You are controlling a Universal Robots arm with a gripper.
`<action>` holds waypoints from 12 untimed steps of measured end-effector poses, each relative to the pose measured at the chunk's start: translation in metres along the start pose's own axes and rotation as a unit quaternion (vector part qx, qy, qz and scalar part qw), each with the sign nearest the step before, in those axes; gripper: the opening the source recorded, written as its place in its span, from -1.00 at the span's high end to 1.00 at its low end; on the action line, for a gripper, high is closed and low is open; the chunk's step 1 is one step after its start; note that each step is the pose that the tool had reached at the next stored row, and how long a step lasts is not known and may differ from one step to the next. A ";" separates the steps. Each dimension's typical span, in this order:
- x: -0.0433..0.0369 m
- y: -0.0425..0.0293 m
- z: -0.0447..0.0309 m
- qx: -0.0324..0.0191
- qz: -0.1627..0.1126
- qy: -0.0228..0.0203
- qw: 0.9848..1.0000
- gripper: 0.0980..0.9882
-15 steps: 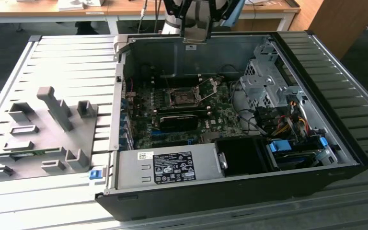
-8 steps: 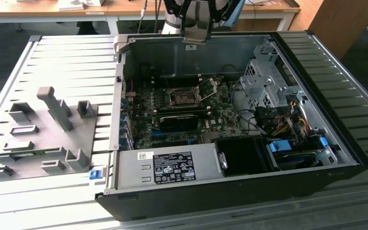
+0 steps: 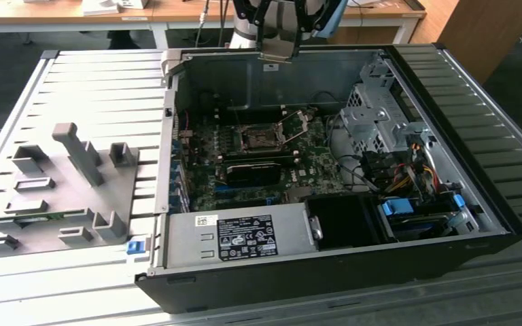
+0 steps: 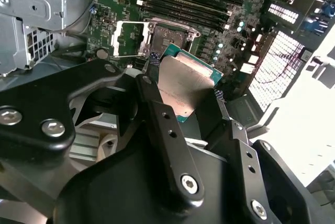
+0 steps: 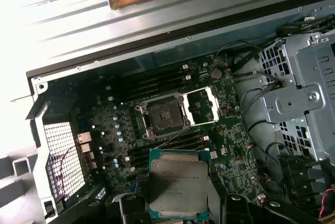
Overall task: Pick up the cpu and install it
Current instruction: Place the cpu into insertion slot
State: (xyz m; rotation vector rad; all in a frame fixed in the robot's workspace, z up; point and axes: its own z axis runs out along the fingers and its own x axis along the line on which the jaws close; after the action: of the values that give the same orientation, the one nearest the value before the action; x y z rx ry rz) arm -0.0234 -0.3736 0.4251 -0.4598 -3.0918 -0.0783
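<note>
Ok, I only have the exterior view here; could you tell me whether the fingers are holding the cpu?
Observer: Yes, in both wrist views the cpu is clamped between the fingers.
Operator: Thanks. Is the socket open?
Observer: Yes. In the first wrist view the socket is bare, and its frame is flipped open beside it.
Operator: Is the cpu touching it?
Observer: No. In that same view the cpu is apart from the socket, with board showing between them.
</note>
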 end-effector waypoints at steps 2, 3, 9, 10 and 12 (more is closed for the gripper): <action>0.0000 0.0000 0.0000 0.000 0.005 0.000 1.000 0.03; 0.0000 0.0000 0.0000 0.000 0.007 0.000 1.000 0.03; 0.0000 0.0000 0.0000 0.000 0.020 -0.001 1.000 0.03; 0.0000 0.0000 0.0000 0.000 0.022 -0.001 1.000 0.03; 0.0000 0.0000 0.0001 -0.001 0.026 -0.001 1.000 0.03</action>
State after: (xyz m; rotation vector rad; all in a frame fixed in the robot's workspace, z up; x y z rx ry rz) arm -0.0234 -0.3736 0.4250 -0.5393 -3.0802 -0.0789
